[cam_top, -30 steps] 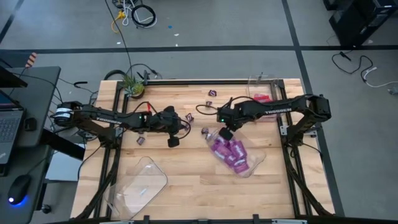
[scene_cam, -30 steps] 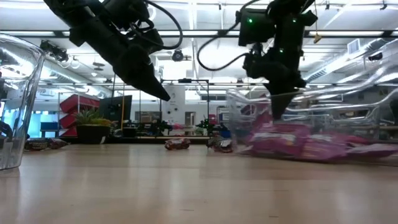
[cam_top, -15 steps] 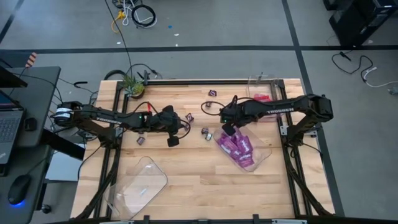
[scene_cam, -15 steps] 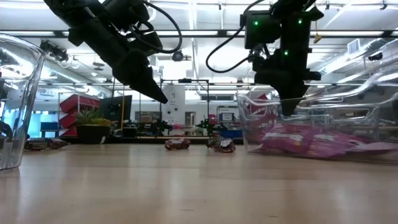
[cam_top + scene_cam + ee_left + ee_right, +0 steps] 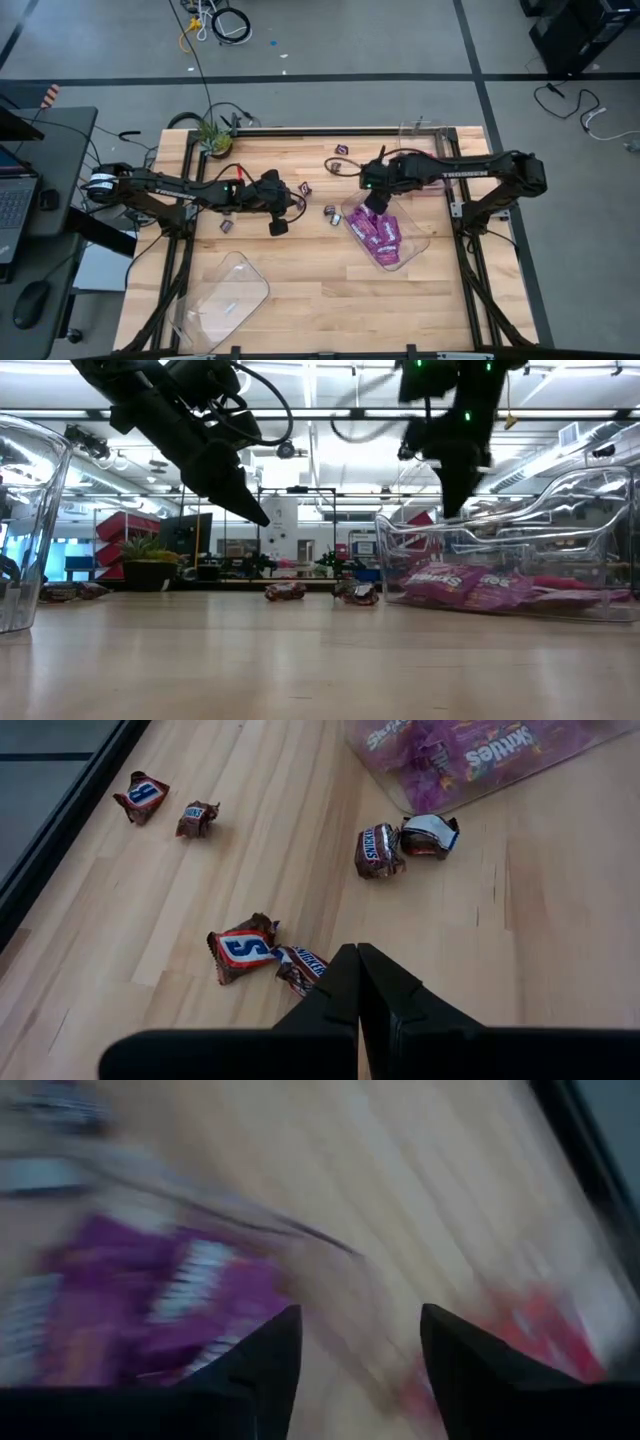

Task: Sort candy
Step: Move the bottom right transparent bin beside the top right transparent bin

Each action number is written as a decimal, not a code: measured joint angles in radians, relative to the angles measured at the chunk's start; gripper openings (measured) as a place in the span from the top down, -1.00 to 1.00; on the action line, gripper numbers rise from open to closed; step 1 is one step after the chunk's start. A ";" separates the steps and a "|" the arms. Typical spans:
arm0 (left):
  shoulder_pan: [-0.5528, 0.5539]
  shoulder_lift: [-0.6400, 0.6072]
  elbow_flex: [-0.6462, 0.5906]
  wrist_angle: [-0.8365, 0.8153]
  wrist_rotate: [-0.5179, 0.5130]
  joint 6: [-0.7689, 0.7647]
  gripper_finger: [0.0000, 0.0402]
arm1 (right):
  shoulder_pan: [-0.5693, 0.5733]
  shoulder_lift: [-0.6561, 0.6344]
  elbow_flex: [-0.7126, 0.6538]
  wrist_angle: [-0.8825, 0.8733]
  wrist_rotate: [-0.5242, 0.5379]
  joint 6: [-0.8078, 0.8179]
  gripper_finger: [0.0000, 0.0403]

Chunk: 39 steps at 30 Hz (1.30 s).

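The right gripper [image 5: 374,203], fingers spread and empty, hangs over the clear tray [image 5: 415,243] of purple Skittles packets [image 5: 379,236] right of centre. The left gripper [image 5: 279,228], left of centre, is pinched closed on nothing above Snickers pieces [image 5: 240,949].

Over the last second the right gripper [image 5: 375,201] has swung back toward its own side of the table and risen, its fingers [image 5: 272,1360] now spread apart. The clear tray [image 5: 412,246] of purple packets [image 5: 378,232] beneath it has turned and slid with it, away from the brown candies [image 5: 331,214], and now sits flat
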 joint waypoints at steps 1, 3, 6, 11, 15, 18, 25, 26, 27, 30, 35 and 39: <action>0.000 0.000 0.000 0.000 0.000 0.000 0.99 | 0.011 -0.006 0.004 0.042 -0.029 -0.052 0.08; 0.000 0.000 0.000 0.000 0.000 0.000 0.99 | 0.026 -0.009 0.008 0.129 -0.096 -0.131 0.20; 0.000 0.000 0.000 -0.001 0.000 -0.002 0.99 | 0.026 0.013 0.008 0.192 -0.167 -0.206 0.53; 0.000 0.000 0.000 -0.006 0.000 -0.003 0.99 | -0.009 0.103 0.008 0.181 -0.181 -0.265 0.94; 0.000 0.000 0.000 -0.010 0.000 -0.004 0.99 | -0.054 0.146 0.008 0.183 -0.137 -0.234 0.93; 0.000 0.000 0.000 -0.010 0.000 -0.004 0.99 | -0.086 0.152 0.008 0.182 -0.055 -0.192 0.99; 0.000 0.000 0.000 -0.013 0.000 -0.004 0.99 | -0.164 0.153 0.008 0.179 0.012 -0.182 1.00; 0.000 0.000 0.000 -0.014 0.000 -0.004 0.99 | -0.175 0.153 0.008 0.180 0.021 -0.181 1.00; 0.000 0.000 0.000 -0.015 0.000 -0.006 0.99 | -0.186 0.153 0.008 0.182 0.030 -0.178 0.99; 0.000 0.000 0.000 -0.017 -0.021 -0.016 0.99 | -0.227 0.153 0.008 0.184 0.064 -0.163 1.00; 0.000 0.000 0.000 -0.028 -0.048 -0.030 0.99 | -0.292 0.153 0.008 0.226 0.066 -0.165 1.00; 0.000 0.000 0.000 -0.044 -0.048 -0.033 0.99 | -0.338 0.153 0.008 0.266 0.065 -0.165 1.00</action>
